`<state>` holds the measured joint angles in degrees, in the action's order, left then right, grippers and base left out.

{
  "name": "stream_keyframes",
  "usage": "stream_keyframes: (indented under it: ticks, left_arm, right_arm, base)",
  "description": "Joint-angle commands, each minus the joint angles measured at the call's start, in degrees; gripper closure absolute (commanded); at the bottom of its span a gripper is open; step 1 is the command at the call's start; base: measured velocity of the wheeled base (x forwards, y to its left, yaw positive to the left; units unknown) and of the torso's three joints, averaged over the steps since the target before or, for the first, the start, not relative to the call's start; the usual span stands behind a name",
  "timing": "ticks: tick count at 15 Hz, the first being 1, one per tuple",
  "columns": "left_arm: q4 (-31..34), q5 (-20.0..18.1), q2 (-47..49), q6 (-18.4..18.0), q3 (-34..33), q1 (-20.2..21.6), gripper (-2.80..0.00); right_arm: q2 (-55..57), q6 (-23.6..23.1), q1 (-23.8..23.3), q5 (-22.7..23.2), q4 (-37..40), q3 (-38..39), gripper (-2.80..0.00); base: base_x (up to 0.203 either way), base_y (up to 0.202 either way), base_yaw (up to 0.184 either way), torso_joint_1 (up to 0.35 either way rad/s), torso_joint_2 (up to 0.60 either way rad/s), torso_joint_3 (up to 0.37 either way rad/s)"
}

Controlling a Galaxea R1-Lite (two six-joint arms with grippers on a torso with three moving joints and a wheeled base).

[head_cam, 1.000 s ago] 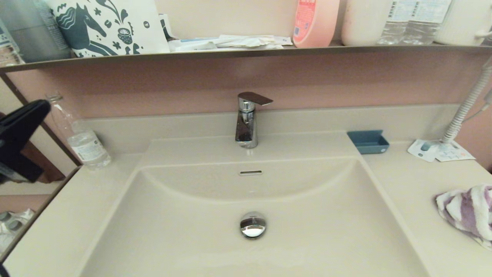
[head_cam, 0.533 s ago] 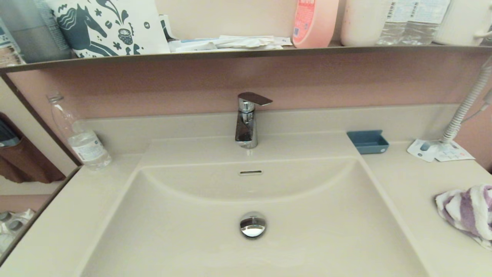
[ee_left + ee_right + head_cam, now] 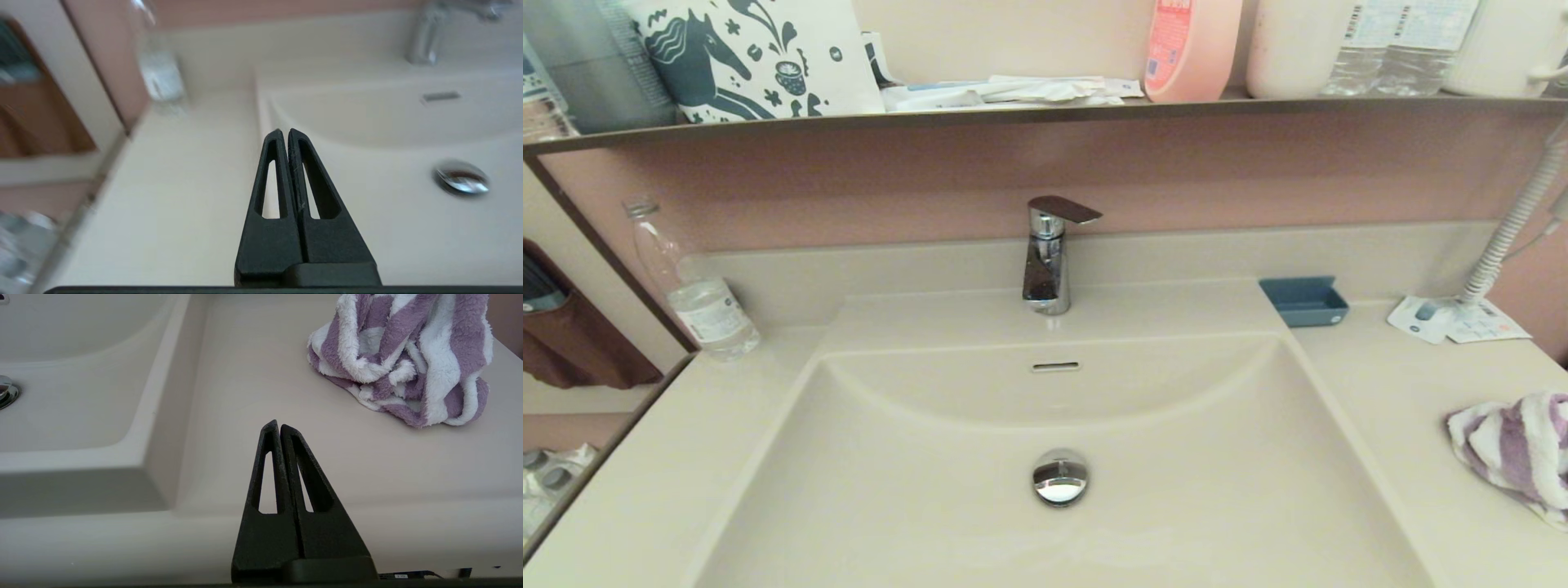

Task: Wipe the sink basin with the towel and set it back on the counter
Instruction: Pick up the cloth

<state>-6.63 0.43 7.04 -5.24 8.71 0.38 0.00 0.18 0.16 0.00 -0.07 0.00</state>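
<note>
The purple and white striped towel [image 3: 1515,449] lies crumpled on the counter [image 3: 1405,392] at the far right, and shows as the towel [image 3: 402,361] in the right wrist view. The cream sink basin [image 3: 915,498] fills the middle, with its chrome drain plug [image 3: 1060,477] and overflow slot [image 3: 1055,367]. My right gripper [image 3: 279,425] is shut and empty, hovering near the counter's front edge, short of the towel. My left gripper [image 3: 284,132] is shut and empty over the basin's left rim. Neither gripper shows in the head view.
A chrome tap [image 3: 1047,255] stands behind the basin. A water bottle [image 3: 690,286] sits on the left counter. A small blue tray [image 3: 1304,300], a paper leaflet [image 3: 1454,320] and a coiled white cord [image 3: 1515,220] are at the back right. An upper shelf [image 3: 1045,110] carries bottles and a bag.
A dark shape at the left edge of the head view one second ago has left the view. The towel and everything else are unmoved.
</note>
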Motion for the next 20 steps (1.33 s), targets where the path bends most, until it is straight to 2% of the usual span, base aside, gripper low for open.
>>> stream_keyframes:
  ticks: [1,4,8,12,20]
  left_arm:
    - [3.23,-0.91,-4.23,1.29,-1.42,-0.02,0.00]
    - [6.12,-3.20,-7.04,1.21,-5.23,-0.11,0.00]
    - [6.35,-2.96,-7.04,0.98,-8.02,-0.11,0.00]
    - [6.72,-2.80,-7.04,2.61,-8.71,-0.20,0.00]
    - [6.72,-2.53,-7.04,3.05,-8.71,-0.38,0.00]
  right_arm:
    - [0.00,-0.01,0.02,0.00,-0.01,0.00,0.00]
    - [0.00,-0.01,0.02,0.00,-0.01,0.00,0.00]
    - [0.00,0.01,0.02,0.00,-0.01,0.00,0.00]
    - [0.00,0.01,0.02,0.00,-0.01,0.00,0.00]
    - [0.00,-1.50,0.02,0.01,-0.01,0.00,0.00]
  base:
    - [0.000,0.000,0.000,0.000,0.00,0.000]
    - [0.000,0.000,0.000,0.000,0.00,0.000]
    - [0.000,0.000,0.000,0.000,0.00,0.000]
    - [0.000,0.000,0.000,0.000,0.00,0.000]
    - [0.000,0.000,0.000,0.000,0.00,0.000]
